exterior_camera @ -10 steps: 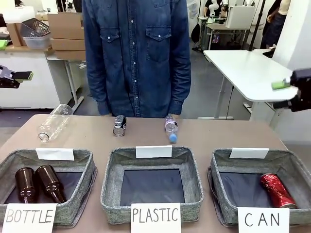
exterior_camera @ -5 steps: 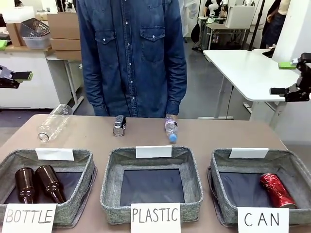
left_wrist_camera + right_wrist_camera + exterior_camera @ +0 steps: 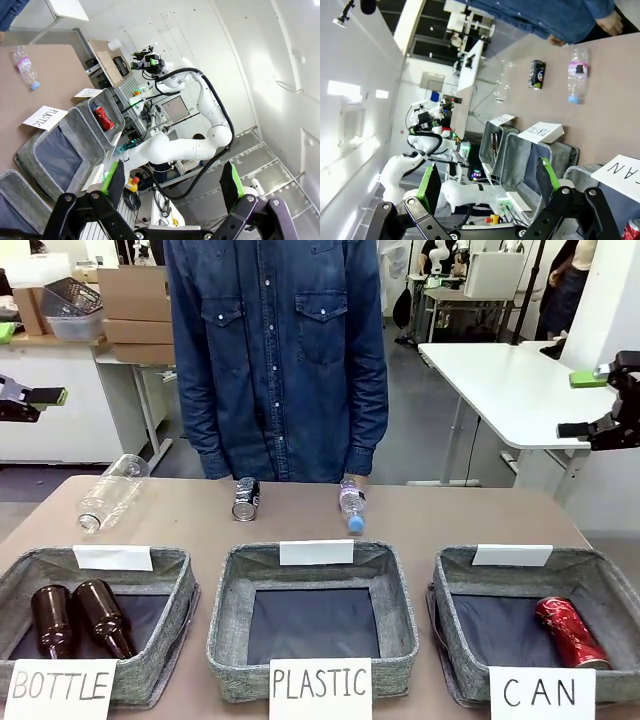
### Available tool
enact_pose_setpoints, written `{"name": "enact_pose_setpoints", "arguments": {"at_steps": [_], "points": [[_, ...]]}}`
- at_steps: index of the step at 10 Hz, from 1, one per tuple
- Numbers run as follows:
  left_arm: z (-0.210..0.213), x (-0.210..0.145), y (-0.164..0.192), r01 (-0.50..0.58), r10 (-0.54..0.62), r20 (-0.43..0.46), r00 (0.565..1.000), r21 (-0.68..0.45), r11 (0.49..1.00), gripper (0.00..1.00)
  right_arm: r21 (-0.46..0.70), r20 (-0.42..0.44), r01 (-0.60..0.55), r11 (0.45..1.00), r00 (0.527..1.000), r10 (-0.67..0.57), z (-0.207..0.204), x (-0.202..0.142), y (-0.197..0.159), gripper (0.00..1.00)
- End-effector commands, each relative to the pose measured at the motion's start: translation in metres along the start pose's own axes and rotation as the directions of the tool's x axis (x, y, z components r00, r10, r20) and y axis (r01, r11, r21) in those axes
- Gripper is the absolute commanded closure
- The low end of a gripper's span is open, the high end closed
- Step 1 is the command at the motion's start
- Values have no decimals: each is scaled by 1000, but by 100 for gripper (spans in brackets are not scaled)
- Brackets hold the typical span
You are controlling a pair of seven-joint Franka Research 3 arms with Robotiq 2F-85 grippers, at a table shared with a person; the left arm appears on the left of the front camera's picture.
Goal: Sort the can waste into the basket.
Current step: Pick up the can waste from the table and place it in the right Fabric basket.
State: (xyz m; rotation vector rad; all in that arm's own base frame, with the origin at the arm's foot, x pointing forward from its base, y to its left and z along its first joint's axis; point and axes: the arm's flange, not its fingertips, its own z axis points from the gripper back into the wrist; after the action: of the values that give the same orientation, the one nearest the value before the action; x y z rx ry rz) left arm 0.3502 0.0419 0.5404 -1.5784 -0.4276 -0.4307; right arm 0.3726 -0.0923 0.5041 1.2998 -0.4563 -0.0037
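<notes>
A shiny red can point(image 3: 570, 632) lies inside the grey basket signed "CAN" point(image 3: 446, 585) at the front right; the same red can point(image 3: 103, 118) shows in the left wrist view and at a corner point(image 3: 633, 231) of the right wrist view. A silver can with dark print point(image 3: 246, 498) lies on the table's far side, near the person, and appears in the right wrist view point(image 3: 536, 74). My right gripper point(image 3: 582, 403) hangs open high at the right edge, well above the basket. My left gripper point(image 3: 40, 402) is held open at the far left, off the table. Both are empty point(image 3: 172, 185) point(image 3: 487, 185).
A small plastic bottle with a blue cap point(image 3: 351, 505) lies right of the silver can, and a large clear bottle point(image 3: 110, 492) lies far left. The "PLASTIC" basket point(image 3: 225, 610) holds nothing; the "BOTTLE" basket point(image 3: 175, 585) holds two brown bottles point(image 3: 75, 618). A person in denim point(image 3: 275, 350) stands at the far edge.
My right gripper has risen a little and turned, its fingers now standing one above the other. The person has swayed slightly. The cans and bottles lie as before.
</notes>
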Motion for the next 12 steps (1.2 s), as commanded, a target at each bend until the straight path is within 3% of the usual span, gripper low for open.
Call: {"name": "enact_pose_setpoints", "arguments": {"at_steps": [1, 8, 9, 10, 12], "points": [[-2, 1, -2, 28, -28, 10, 1000, -23, 999, 0, 5, -7, -7, 1000, 1000, 7, 0, -5, 0, 0], [-2, 1, -2, 28, -28, 10, 1000, -23, 999, 0, 5, -7, -7, 1000, 1000, 7, 0, -5, 0, 0], [0, 0, 0, 0, 0, 0, 1000, 0, 1000, 0, 5, -7, -7, 1000, 1000, 7, 0, -5, 0, 0], [-10, 17, 24, -93, 100, -98, 990, 73, 993, 0, 5, -7, -7, 1000, 1000, 7, 0, -5, 0, 0], [-26, 40, 52, -181, 207, -161, 965, 165, 970, 0, 5, -7, -7, 1000, 1000, 7, 0, -5, 0, 0]]}}
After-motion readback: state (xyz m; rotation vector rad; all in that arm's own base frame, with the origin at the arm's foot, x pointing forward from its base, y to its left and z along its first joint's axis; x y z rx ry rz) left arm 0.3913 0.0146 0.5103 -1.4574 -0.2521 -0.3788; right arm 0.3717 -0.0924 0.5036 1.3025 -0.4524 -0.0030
